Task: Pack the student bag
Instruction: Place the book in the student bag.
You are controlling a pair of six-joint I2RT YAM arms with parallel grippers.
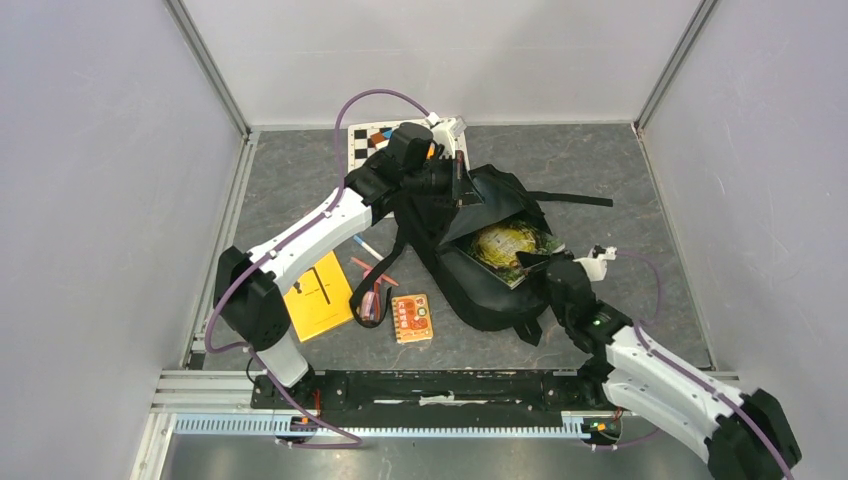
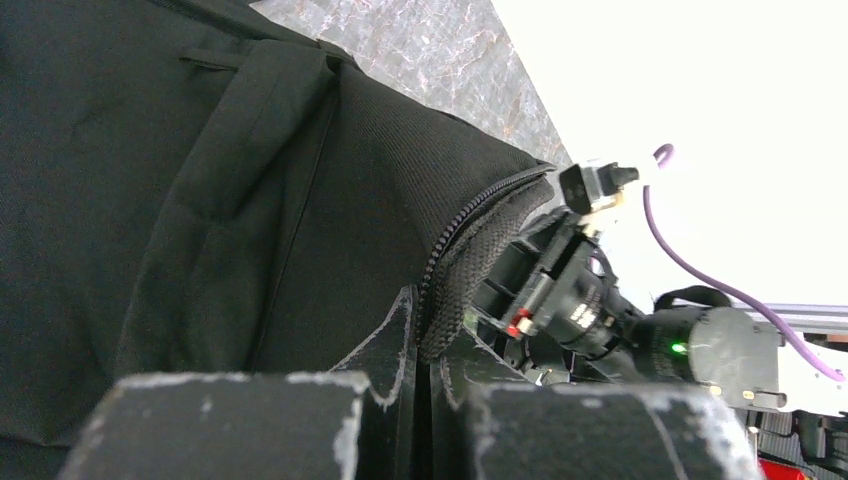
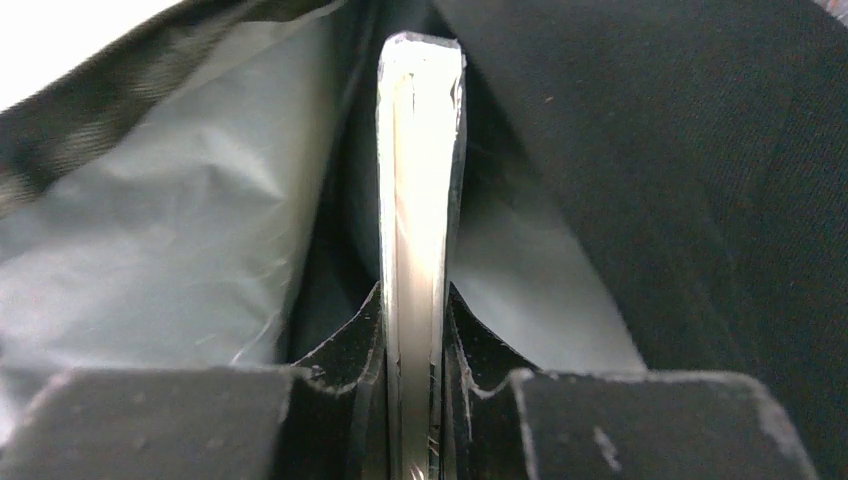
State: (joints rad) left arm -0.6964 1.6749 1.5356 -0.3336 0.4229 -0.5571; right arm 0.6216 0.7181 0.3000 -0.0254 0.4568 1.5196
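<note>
The student bag (image 1: pixel 478 285), a black backpack, lies in the middle of the table with its main opening gaping. My left gripper (image 1: pixel 452 168) is at the bag's far top and is shut on the zipped rim (image 2: pixel 455 270), which it holds up. A book with a yellow-green cover (image 1: pixel 505 243) sits partly inside the opening. My right gripper (image 1: pixel 532 263) is shut on the book's near edge. In the right wrist view the book's edge (image 3: pixel 420 170) stands between the fingers (image 3: pixel 340 350), with grey lining (image 3: pixel 150 250) on the left and black fabric (image 3: pixel 700 200) on the right.
A yellow notebook (image 1: pixel 318 297), an orange pack (image 1: pixel 411 318) and loose pens (image 1: pixel 367 250) lie on the table left of the bag. A checkered mat (image 1: pixel 366 140) lies at the back. A black strap (image 1: pixel 572 198) trails right. White walls enclose the table.
</note>
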